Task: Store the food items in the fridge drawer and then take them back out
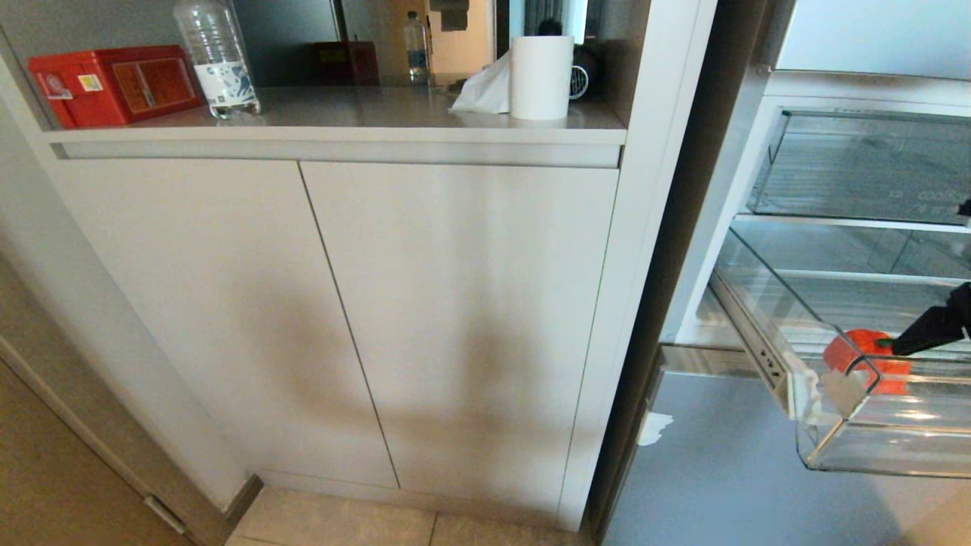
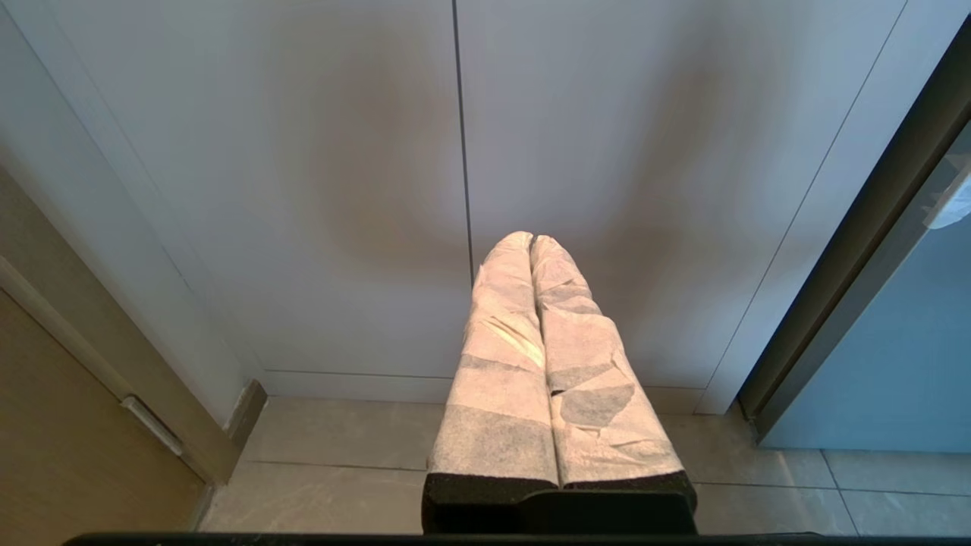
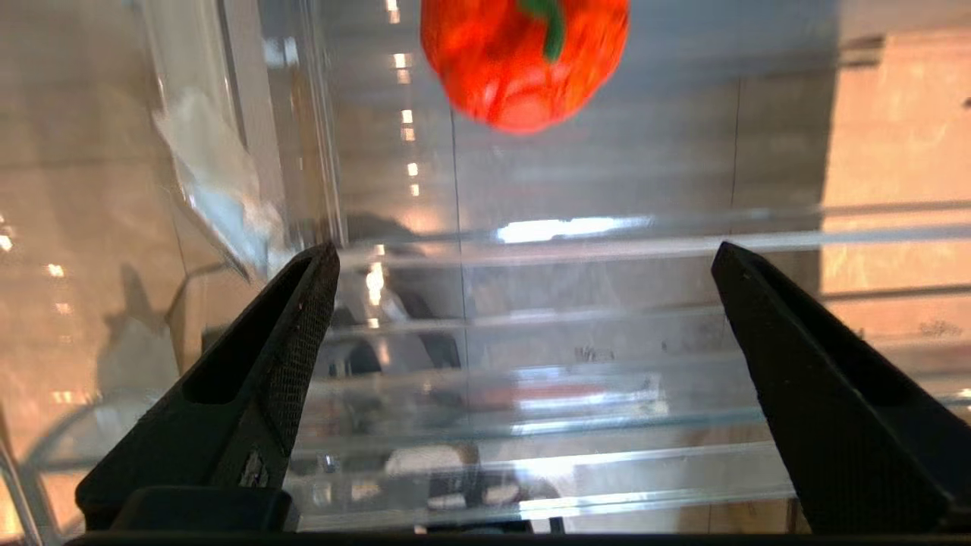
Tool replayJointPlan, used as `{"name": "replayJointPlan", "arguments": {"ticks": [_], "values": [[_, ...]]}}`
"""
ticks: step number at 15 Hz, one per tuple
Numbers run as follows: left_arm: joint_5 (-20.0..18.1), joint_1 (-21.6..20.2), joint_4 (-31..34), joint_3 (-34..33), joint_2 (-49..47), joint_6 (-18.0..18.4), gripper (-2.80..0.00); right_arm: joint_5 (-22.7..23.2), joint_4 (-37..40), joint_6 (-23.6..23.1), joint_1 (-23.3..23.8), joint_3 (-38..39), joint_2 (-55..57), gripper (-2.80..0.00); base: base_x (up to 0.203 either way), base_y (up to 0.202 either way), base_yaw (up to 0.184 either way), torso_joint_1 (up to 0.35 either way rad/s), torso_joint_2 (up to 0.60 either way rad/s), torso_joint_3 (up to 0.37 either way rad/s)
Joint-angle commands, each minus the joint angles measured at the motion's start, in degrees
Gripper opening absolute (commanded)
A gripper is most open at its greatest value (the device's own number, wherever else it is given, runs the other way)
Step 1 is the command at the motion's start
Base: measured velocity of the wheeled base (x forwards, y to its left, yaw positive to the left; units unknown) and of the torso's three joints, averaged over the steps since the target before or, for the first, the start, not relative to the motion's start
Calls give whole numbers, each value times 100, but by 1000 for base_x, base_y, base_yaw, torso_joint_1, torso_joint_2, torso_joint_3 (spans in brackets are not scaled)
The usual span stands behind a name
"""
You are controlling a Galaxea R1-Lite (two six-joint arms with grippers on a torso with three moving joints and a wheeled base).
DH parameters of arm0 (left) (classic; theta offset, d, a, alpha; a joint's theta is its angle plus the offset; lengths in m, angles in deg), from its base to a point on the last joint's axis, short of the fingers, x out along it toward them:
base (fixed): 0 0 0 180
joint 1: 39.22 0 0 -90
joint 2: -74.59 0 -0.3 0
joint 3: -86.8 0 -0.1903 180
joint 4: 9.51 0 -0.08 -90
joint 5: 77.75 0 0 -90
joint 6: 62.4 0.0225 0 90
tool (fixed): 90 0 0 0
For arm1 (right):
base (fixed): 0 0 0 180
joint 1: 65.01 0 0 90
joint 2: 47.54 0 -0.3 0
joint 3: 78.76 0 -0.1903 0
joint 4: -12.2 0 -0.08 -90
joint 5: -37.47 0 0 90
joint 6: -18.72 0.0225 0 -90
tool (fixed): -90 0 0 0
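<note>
One food item, a glossy red pepper-shaped thing with a green stem (image 1: 861, 356), lies in the pulled-out fridge drawer (image 1: 872, 447), near its whitish chipped front corner. In the right wrist view my right gripper (image 3: 525, 246) hangs open over the drawer's ribbed clear floor. The red item (image 3: 523, 61) lies beyond its tips, untouched, and nothing sits between the fingers. In the head view one black finger (image 1: 929, 330) reaches in from the right edge beside the red item. My left gripper (image 2: 531, 239), wrapped in white, is shut and empty in front of the cabinet doors.
A deeper clear bin (image 1: 865, 167) sits above the drawer inside the open fridge. Left of the fridge stands a pale cabinet (image 1: 341, 303). Its counter holds a red box (image 1: 114, 83), a water bottle (image 1: 216, 57) and a paper roll (image 1: 540, 76). Tiled floor lies below.
</note>
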Motion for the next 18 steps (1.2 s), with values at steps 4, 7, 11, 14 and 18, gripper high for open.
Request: {"name": "replayJointPlan", "arguments": {"ticks": [4, 7, 11, 14, 18], "values": [[0, -1, -3, -9, 1, 0, -280, 2, -157, 46, -1, -563, 1043, 0, 0, 0, 0, 0, 0, 0], [0, -1, -3, -9, 1, 0, -280, 15, -179, 76, -4, -928, 1596, 0, 0, 0, 0, 0, 0, 0], [0, -1, -3, -9, 1, 0, -280, 24, -187, 79, -5, -1026, 1971, 0, 0, 0, 0, 0, 0, 0], [0, -1, -3, -9, 1, 0, -280, 50, -268, 131, -5, -1010, 2043, 0, 0, 0, 0, 0, 0, 0], [0, -1, -3, -9, 1, 0, -280, 42, -287, 141, 4, -991, 2158, 0, 0, 0, 0, 0, 0, 0]]}}
